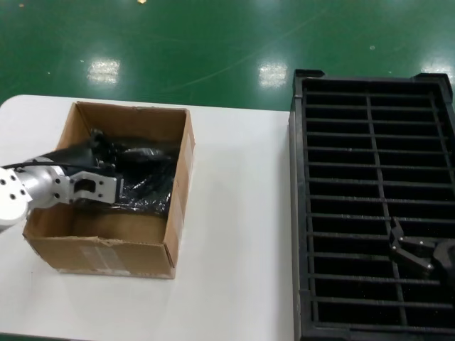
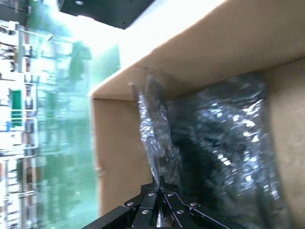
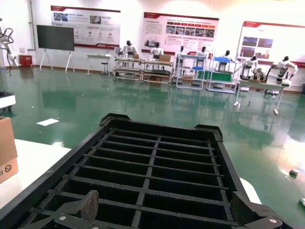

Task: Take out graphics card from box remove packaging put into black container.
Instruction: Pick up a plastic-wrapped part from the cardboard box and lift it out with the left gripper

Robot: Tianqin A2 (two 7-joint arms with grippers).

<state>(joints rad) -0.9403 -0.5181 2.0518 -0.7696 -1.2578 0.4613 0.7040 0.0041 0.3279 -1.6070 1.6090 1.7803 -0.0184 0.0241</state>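
A glossy green floor [image 1: 213, 50] with bright light reflections fills the upper part of the head view. Below it lies a white surface [image 1: 234, 213]. In the right wrist view, posters [image 3: 181, 26] line the far white wall above shelving racks [image 3: 200, 71].

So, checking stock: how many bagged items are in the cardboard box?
1: a crinkly bag in the box, pinched by the left claw. More may hide underneath.

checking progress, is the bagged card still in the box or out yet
In. The anti-static bag lies crumpled inside the cardboard box, and the left gripper, reaching into the box, is shut on the bag's edge. The card itself isn't visible.
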